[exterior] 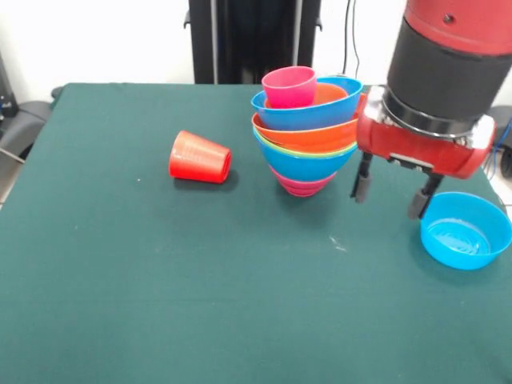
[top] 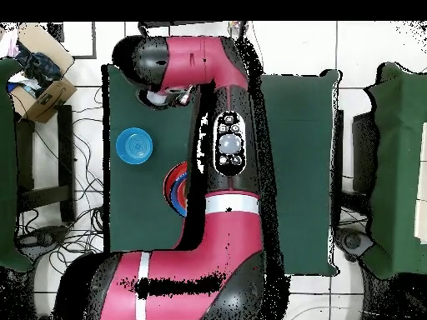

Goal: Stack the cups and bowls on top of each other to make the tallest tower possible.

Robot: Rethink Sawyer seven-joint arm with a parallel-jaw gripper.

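The tower stands at the table's far middle: a magenta bowl at the bottom, then blue, a thin green rim, orange and blue bowls, with the pink cup upright on top. It leans slightly. The red-orange cup lies on its side to the left of the tower. A light blue bowl sits upright at the right edge. My gripper hangs open and empty between the tower and the light blue bowl, touching neither. In the overhead view the arm hides most of the tower; the light blue bowl shows.
The green table stretches wide to the left and front. The robot's black pedestal stands behind the tower. In the overhead view a cardboard box and cables lie on the floor off the table.
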